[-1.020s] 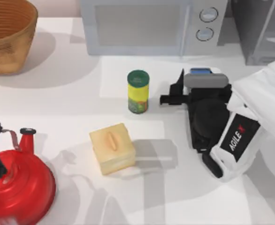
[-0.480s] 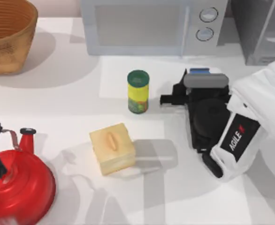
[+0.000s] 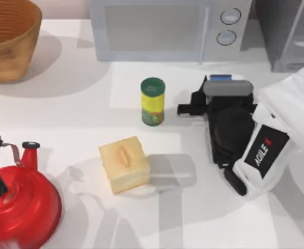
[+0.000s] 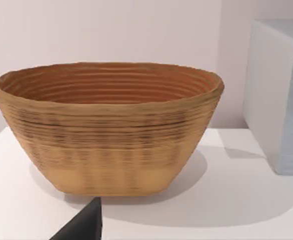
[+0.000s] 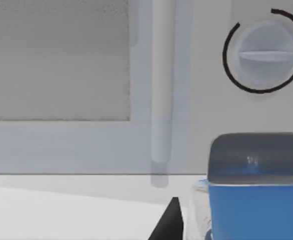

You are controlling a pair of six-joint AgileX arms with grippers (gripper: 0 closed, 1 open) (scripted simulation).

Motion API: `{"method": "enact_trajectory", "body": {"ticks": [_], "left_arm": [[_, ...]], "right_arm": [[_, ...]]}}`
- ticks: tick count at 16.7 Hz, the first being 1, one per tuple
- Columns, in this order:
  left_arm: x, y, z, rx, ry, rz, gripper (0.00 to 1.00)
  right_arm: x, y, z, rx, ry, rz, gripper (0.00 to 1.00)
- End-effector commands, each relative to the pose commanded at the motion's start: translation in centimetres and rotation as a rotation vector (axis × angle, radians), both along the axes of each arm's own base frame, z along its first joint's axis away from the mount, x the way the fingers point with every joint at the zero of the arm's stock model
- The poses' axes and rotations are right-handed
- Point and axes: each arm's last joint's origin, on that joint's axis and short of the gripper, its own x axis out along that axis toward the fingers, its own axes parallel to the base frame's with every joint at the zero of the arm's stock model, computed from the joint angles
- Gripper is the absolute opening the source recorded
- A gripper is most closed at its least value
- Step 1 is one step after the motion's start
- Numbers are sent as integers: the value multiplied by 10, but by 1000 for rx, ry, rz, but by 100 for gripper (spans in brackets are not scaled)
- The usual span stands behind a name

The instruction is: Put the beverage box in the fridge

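- The right gripper [image 3: 210, 101] hangs low in front of the microwave [image 3: 167, 28], just below its two round knobs, with the white arm behind it running off toward the right side of the table [image 3: 64, 98]. Whether its fingers are apart or closed I cannot tell.
- The beverage box [image 3: 221, 78] stands right at that gripper, between it and the microwave's front. From above, a blue sliver of it peeks out past the gripper's grey block. In the right wrist view the blue carton [image 5: 259, 205] rises close up, just under one knob.
- The fridge [image 3: 289, 33] stands just right of the microwave, at the table's back right corner.
- A green-lidded can [image 3: 152, 101] stands upright in front of the microwave, to the left of the gripper and apart from it.
- A tan box [image 3: 124, 163] sits farther forward from the microwave than the can.
- A red kettle [image 3: 19, 199] and the parked left arm sit well to the microwave's front left; a woven basket [image 4: 109, 125] stands beside the microwave's left end.
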Motion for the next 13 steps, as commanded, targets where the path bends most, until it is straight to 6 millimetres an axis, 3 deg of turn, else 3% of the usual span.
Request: {"method": "enact_trajectory", "body": {"ticks": [4, 10, 13], "left_arm": [[0, 0, 0, 0, 0, 0, 100], [0, 0, 0, 0, 0, 0, 100], [0, 0, 0, 0, 0, 0, 100]], "right_arm": [[4, -1, 31, -19, 28, -8, 0], [5, 2, 126, 7, -15, -4, 0], [0, 1, 145, 2, -5, 3, 0]]}}
